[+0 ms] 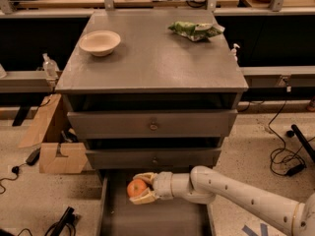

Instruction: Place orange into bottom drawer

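The orange (136, 188) is a small round bright fruit held between the cream fingers of my gripper (141, 189). The gripper is shut on it, low over the back left part of the open bottom drawer (162, 219), a wide shallow grey tray pulled out at the foot of the cabinet. My white arm (231, 191) reaches in from the lower right. The orange hangs just above the drawer floor, below the front of the middle drawer (153, 158).
The grey cabinet top (152, 58) carries a beige bowl (100, 42) at the left and a green snack bag (196, 30) at the back right. A cardboard box (58, 151) stands left of the cabinet. Cables (285, 156) lie on the floor at right.
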